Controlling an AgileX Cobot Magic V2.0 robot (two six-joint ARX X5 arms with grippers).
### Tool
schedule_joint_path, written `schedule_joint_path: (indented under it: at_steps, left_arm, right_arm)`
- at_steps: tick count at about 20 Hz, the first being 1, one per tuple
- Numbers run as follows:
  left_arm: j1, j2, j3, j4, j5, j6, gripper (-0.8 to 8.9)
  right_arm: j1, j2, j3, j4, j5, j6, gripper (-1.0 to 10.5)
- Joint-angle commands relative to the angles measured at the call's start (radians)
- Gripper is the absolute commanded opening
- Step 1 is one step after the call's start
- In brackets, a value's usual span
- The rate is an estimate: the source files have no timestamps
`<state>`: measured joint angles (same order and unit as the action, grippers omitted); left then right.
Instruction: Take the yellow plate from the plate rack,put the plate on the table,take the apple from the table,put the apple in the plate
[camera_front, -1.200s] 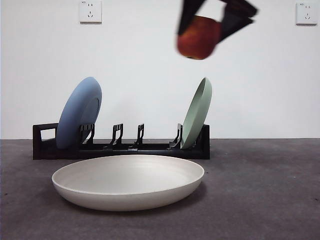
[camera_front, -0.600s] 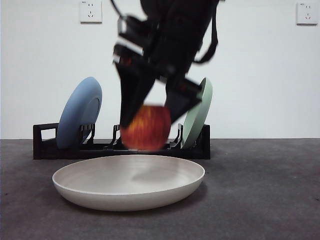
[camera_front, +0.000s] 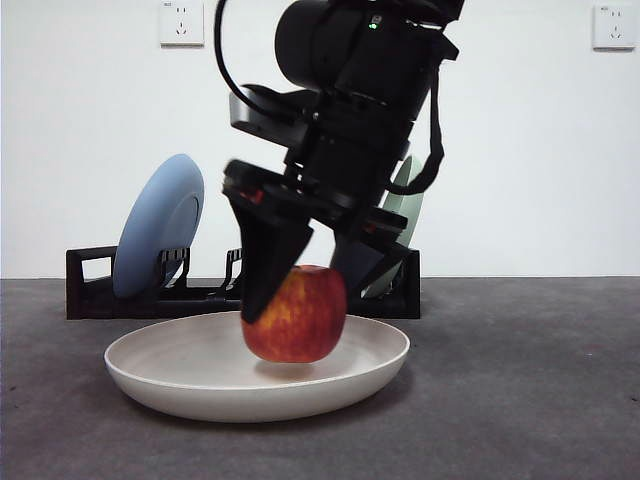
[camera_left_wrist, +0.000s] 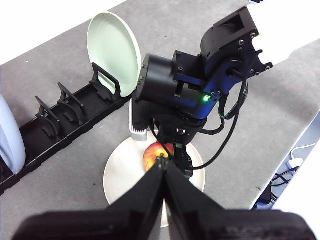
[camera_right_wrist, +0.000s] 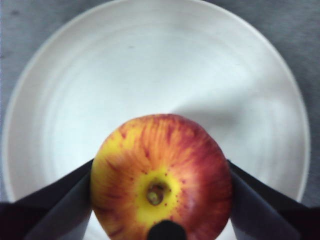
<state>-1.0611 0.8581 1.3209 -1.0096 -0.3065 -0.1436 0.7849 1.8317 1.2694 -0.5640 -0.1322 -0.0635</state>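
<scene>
The right arm (camera_left_wrist: 200, 85) is mostly matte black: a round drum housing, a boxy bracket with small screws, one green light, looping black cables, and a gripper (camera_front: 300, 275) of two tapering wedge-shaped jaws.

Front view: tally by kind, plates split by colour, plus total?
Yellow plate, on the table: 1
Blue plate, in the plate rack: 1
Pale green plate, in the rack: 1
Apple, gripped by the right gripper over the yellow plate: 1
Plate rack: 1
Total: 5
</scene>
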Motion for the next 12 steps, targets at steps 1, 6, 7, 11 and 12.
schedule_joint_path:
  at_steps: [1,6,7,11,12]
  left_arm:
    - [0.002,-0.002,-0.002,0.001,0.000,-0.010,-0.08]
    - [0.002,-0.002,-0.002,0.001,0.000,-0.010,-0.08]
    - [0.002,-0.002,-0.002,0.001,0.000,-0.010,-0.08]
    - [0.002,-0.002,-0.002,0.000,0.000,-0.010,-0.08]
    - [0.002,-0.002,-0.002,0.000,0.000,-0.010,-0.08]
  right_arm:
    - [0.002,0.004,-0.032,0.028,0.002,0.012,-0.1]
    - [0.002,0.006,-0.064,0.047,0.002,0.012,-0.1]
    - [0.002,0.008,-0.064,0.046,0.002,0.012,-0.1]
    - [0.002,0.010,-0.064,0.048,0.002,0.012,0.4]
    - [0.002,0.010,-0.063,0.048,0.002,0.012,1.1]
